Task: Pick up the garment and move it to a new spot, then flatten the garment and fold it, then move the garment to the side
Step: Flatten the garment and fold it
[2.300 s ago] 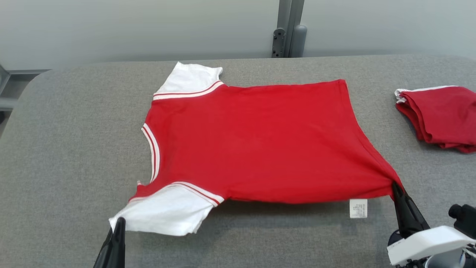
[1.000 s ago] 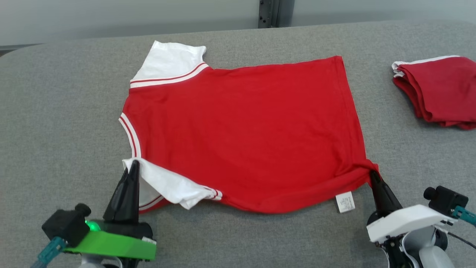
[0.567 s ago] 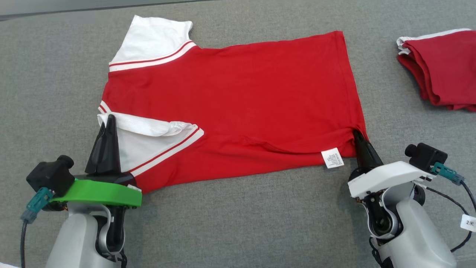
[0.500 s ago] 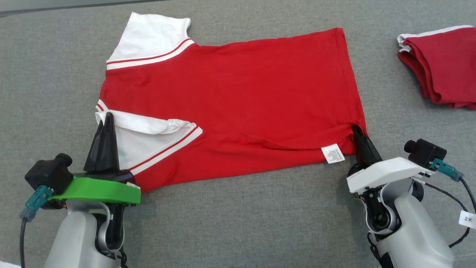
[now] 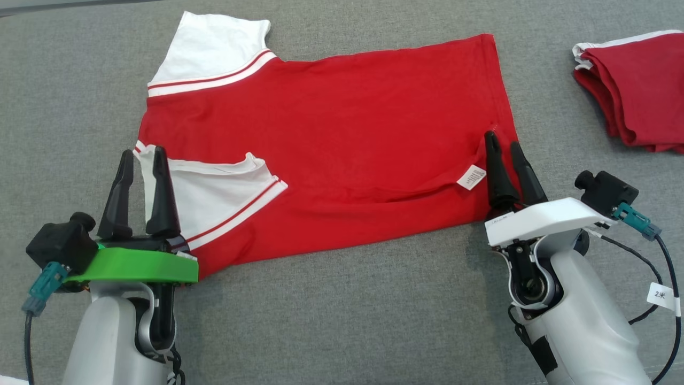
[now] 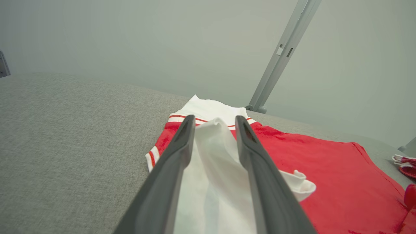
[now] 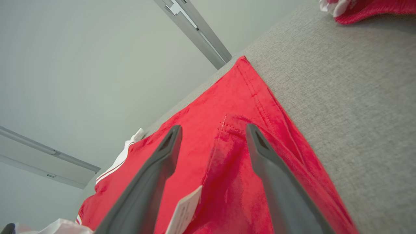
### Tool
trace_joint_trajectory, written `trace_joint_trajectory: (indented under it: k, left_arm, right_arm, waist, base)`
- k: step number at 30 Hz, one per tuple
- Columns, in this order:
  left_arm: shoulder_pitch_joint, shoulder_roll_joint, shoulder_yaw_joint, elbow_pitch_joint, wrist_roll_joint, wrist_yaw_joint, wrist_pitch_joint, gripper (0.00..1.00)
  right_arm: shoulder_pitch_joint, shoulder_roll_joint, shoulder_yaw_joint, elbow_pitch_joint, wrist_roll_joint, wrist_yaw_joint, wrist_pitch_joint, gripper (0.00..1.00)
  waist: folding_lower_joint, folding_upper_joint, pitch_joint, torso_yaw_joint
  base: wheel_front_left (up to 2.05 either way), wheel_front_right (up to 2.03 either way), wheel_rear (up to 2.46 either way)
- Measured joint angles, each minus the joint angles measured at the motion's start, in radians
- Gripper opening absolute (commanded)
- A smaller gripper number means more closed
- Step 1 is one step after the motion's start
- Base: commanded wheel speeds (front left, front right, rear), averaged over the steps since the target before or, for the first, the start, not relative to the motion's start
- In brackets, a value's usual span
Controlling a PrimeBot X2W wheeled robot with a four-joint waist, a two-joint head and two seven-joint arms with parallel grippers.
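Nearest the robot, the left gripper (image 5: 143, 156) rises from its green mount (image 5: 139, 264) at the lower left. Its two dark fingers (image 6: 169, 169) stand moderately apart and clamp nothing. In the left wrist view, the white fabric of the near sleeve (image 5: 219, 192) lies loose in the gap between them. At the lower right, the right gripper (image 5: 502, 141) sits on its white mount (image 5: 539, 219). Its jaws are spread wide over the near hem corner (image 7: 234, 136) of the shirt, and the right wrist view shows red cloth lying slack between them, not pinched.

The red T-shirt (image 5: 352, 123) lies spread across the grey fabric-covered table (image 5: 347, 310), collar end towards the robot's left and hem towards its right. The near sleeve is turned back onto the red body, with its striped cuff pointing inward. A shallow crease runs along the near edge of the shirt. A white care label (image 5: 471, 177) lies on the red cloth just beside the right gripper's left finger.

Farther off, the far sleeve (image 5: 214, 43) lies flat on the table, white with a red and white band. At the far right, well apart from the shirt, sits a folded red garment (image 5: 641, 91) with white trim. Beyond the table stand a pale wall (image 6: 130, 42) and a slanting grey metal post (image 6: 282, 55).
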Motion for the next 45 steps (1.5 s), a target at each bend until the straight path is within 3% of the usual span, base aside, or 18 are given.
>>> trace_joint_trajectory:
  k: [7,14,19,23,29,36,37,38,39,40,45]
  left_arm:
    - [0.06,-0.004,-0.005,-0.067,-0.002,0.0,-0.001,1.0]
    - [0.206,0.007,0.015,-0.123,-0.028,0.0,-0.001,1.0]
    - [0.297,0.022,0.014,-0.106,-0.059,0.0,0.016,1.0]
    - [0.335,0.022,0.006,-0.074,-0.097,0.002,0.089,1.0]
    - [0.339,0.011,-0.006,-0.038,-0.144,0.009,0.162,1.0]
    - [0.297,-0.001,0.011,0.02,-0.18,0.022,0.174,1.0]
    - [0.292,-0.001,0.01,0.026,-0.182,0.022,0.174,0.81]
    - [0.288,0.0,0.009,0.031,-0.182,0.022,0.178,0.46]
    - [0.284,0.001,0.007,0.034,-0.182,0.021,0.177,0.18]
    - [0.28,0.001,0.005,0.035,-0.183,0.021,0.173,0.0]
    - [0.271,0.01,-0.016,0.017,-0.174,0.014,0.147,0.0]
  right_arm:
    - [0.024,0.001,-0.078,-0.031,-0.138,0.0,-0.017,1.0]
    - [0.142,0.0,-0.19,-0.105,-0.288,0.0,-0.006,1.0]
    - [0.224,0.0,-0.21,-0.158,-0.29,0.0,0.031,1.0]
    - [0.255,0.0,-0.214,-0.189,-0.29,0.0,0.05,1.0]
    - [0.261,0.0,-0.204,-0.214,-0.288,0.0,0.064,1.0]
    - [0.256,0.0,-0.196,-0.222,-0.299,0.0,0.079,1.0]
    - [0.256,0.0,-0.194,-0.222,-0.301,0.0,0.085,1.0]
    - [0.255,0.0,-0.193,-0.222,-0.303,0.0,0.086,1.0]
    - [0.255,0.0,-0.193,-0.222,-0.306,0.0,0.088,1.0]
    - [0.254,0.0,-0.194,-0.221,-0.309,0.0,0.093,1.0]
    - [0.254,0.0,-0.199,-0.184,-0.316,0.0,0.132,1.0]
  waist:
    - [0.0,0.0,-0.013,0.003]
    - [0.0,0.0,-0.05,0.012]
    - [0.0,0.0,-0.078,0.022]
    - [0.0,0.0,-0.09,0.026]
    - [0.0,0.0,-0.081,0.018]
    - [0.0,0.0,-0.062,0.003]
    - [0.0,0.0,-0.059,0.001]
    - [0.0,0.0,-0.056,-0.001]
    - [0.0,0.0,-0.054,-0.003]
    - [0.0,0.0,-0.051,-0.005]
    - [0.0,0.0,-0.045,-0.005]
  base:
    - [0.0,0.0,0.0]
    - [0.0,0.0,0.0]
    - [0.0,0.0,0.0]
    - [0.0,0.0,0.0]
    - [0.0,0.0,0.0]
    - [0.0,0.0,0.0]
    - [0.0,0.0,0.0]
    - [0.0,0.0,0.0]
    - [0.0,0.0,0.0]
    - [0.0,0.0,0.0]
    - [0.0,0.0,0.0]
